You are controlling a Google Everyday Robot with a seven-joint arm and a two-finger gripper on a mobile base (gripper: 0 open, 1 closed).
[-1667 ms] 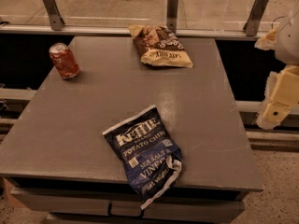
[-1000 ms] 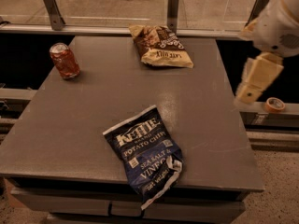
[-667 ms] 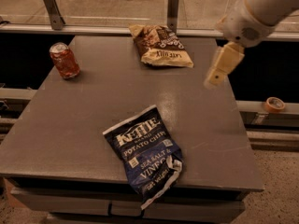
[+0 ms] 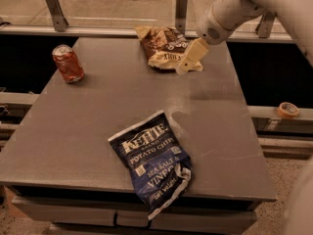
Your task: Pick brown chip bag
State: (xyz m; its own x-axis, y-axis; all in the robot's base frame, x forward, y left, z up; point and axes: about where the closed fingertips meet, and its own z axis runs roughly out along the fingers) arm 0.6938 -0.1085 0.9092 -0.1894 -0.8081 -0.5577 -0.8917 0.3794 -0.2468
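Tool [image 4: 189,58] at right edge of brown chip bag [image 4: 164,44], near far table [image 4: 98,106] edge

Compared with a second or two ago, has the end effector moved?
Yes. The end effector has swung left, from beyond the right edge of the table to the right end of the brown chip bag.

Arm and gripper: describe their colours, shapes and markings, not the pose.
The arm is a smooth, off-white rounded tube with a small dotted round patch near the wrist; no cables show. The gripper, at the right edge of the brown chip bag, is a pale cream, blocky, tapering piece.
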